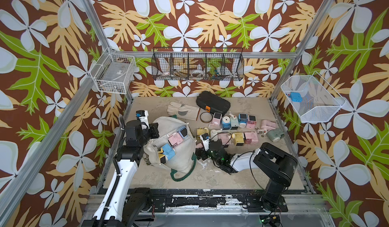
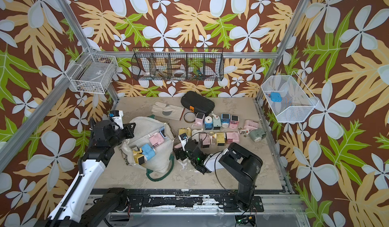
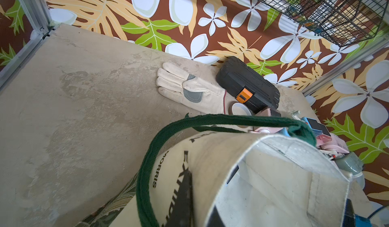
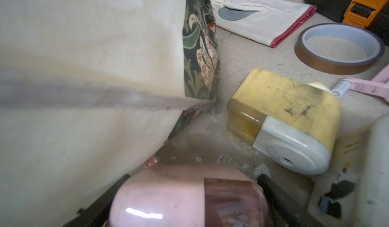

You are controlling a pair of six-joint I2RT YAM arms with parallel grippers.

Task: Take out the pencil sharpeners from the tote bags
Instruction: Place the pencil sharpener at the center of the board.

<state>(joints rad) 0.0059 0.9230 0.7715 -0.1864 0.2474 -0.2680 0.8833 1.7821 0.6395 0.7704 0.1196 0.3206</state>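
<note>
Right wrist view: right tool (image 4: 192, 177) wide around pink sharpener (image 4: 168, 196); left tool (image 1: 155, 129) tight on tote bag (image 1: 185, 158).

tote (image 1: 183, 157) cream, dark green handles (image 1: 179, 176), green botanical side panel (image 4: 200, 57). sharpeners (image 1: 242, 119) pink, blue, yellow, mint. case (image 1: 212, 102) black, orange latch (image 1: 208, 109). tape (image 4: 328, 66) brown.

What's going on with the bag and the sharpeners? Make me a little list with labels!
Bag: cream, green handles, lying open on the table
Inside bag: at least four sharpeners, pink, blue, yellow
Already out: two rows of sharpeners beside the bag
Left fingers: shut on the bag's rim
Right fingers: either side of a pink sharpener; grip unclear
Other stuff: glove, black case, tape roll
</note>
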